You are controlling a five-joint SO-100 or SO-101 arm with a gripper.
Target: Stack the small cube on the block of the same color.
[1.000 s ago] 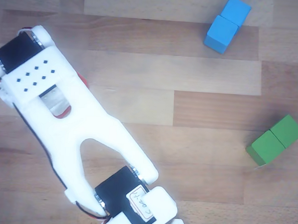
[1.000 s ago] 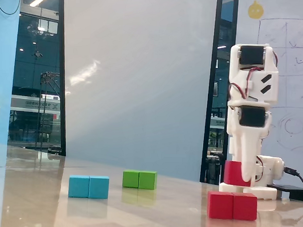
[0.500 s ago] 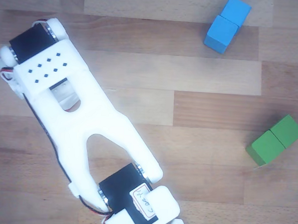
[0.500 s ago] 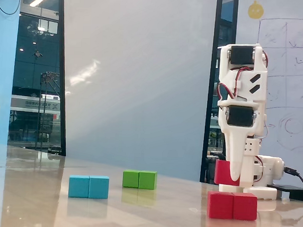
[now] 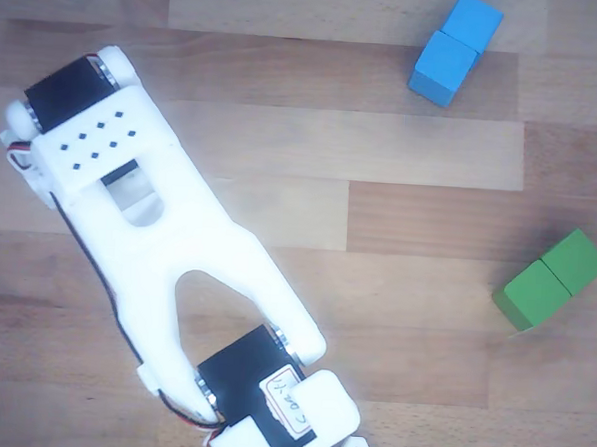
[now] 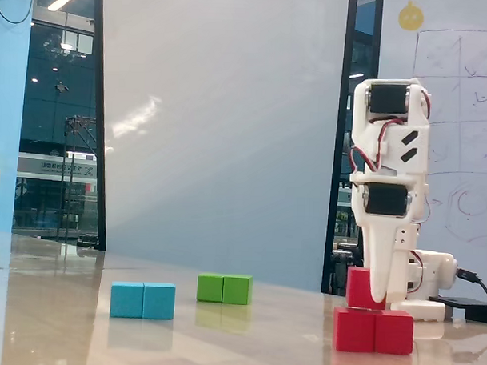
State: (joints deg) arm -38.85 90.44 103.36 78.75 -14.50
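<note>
Small cube, red, held in the closed gripper at lower right of the fixed view, resting on the left half of the red block. Blue block and green block lying apart on the table, left of centre. No containers visible.

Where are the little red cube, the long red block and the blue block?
small red cube (image 6: 358,288), fixed view, its front face beside the gripper.
long red block (image 6: 373,330), fixed view, the seam on its front.
blue block (image 5: 453,50), other view, the seam on its top.
</note>
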